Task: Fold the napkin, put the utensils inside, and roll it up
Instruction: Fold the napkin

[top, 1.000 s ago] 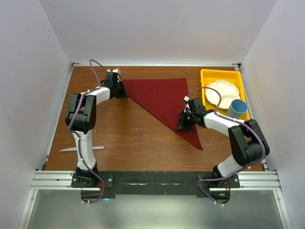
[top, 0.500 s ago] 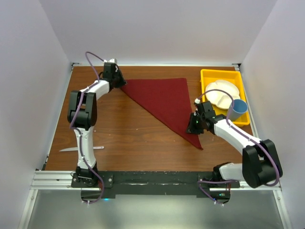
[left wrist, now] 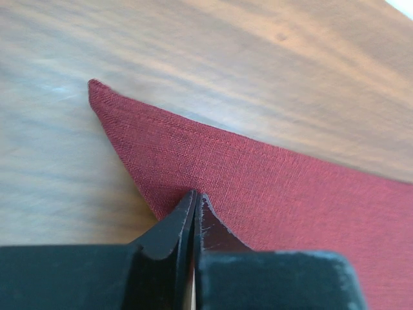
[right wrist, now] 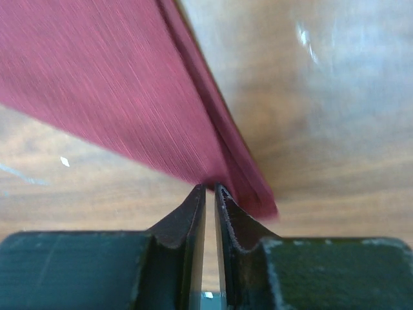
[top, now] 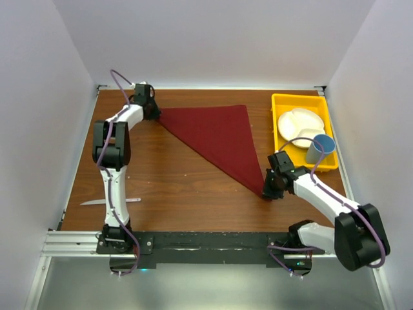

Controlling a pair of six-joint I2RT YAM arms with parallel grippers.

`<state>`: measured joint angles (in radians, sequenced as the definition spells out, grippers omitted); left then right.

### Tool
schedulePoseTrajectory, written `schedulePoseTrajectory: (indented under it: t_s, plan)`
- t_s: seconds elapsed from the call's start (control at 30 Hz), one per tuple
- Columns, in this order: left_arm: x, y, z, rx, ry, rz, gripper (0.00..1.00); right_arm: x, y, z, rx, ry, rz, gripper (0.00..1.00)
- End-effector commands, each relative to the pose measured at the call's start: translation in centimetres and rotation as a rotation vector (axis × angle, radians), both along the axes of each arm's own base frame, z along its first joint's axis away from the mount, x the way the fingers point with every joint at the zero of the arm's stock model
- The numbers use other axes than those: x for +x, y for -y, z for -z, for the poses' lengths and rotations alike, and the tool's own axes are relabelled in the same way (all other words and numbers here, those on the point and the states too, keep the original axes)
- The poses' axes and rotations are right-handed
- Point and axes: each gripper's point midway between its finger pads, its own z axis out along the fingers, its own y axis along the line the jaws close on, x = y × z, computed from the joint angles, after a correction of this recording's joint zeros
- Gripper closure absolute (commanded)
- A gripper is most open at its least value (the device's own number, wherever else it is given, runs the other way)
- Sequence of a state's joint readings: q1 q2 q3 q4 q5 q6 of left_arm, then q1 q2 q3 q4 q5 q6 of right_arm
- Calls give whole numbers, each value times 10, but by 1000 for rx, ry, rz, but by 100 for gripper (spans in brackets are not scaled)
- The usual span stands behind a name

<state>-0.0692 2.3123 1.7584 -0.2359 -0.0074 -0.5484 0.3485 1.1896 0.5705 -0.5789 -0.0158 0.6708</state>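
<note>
The maroon napkin (top: 219,139) lies folded into a triangle on the wooden table. My left gripper (top: 150,110) is at its far-left corner, shut on the cloth's edge; in the left wrist view the fingertips (left wrist: 195,194) pinch the napkin (left wrist: 258,181) just behind its pointed corner. My right gripper (top: 268,187) is at the near-right tip, slightly open; in the right wrist view the jaws (right wrist: 210,187) are at the layered tip of the napkin (right wrist: 129,84). A silvery utensil (top: 110,201) lies on the table at the near left, partly behind the left arm.
A yellow tray (top: 279,103) at the far right holds a white divided plate (top: 298,124) and a blue cup (top: 320,148). White walls enclose the table on three sides. The right arm's elbow is close to the table's near-right corner.
My left gripper moved farther back and left with its corner. My right gripper moved nearer and right to the near tip. The napkin is about as long as before.
</note>
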Motion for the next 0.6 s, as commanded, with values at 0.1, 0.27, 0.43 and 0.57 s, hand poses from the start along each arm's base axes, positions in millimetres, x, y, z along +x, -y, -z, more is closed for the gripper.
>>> schedulePoseTrajectory:
  t_s: [0.1,0.27,0.43,0.57]
  plan:
    - [-34,-32,-99,133,80,10,66,35,-39,-74,48,262,-195,52]
    - [-100,-32,-198,104,199,9,47,63,-125,-118,137,480,-551,27]
    - [-197,-42,-284,63,354,-82,38,45,-238,-135,251,619,-926,21]
    - [-268,-58,-345,65,519,-172,33,20,-314,-112,183,635,-1244,17]
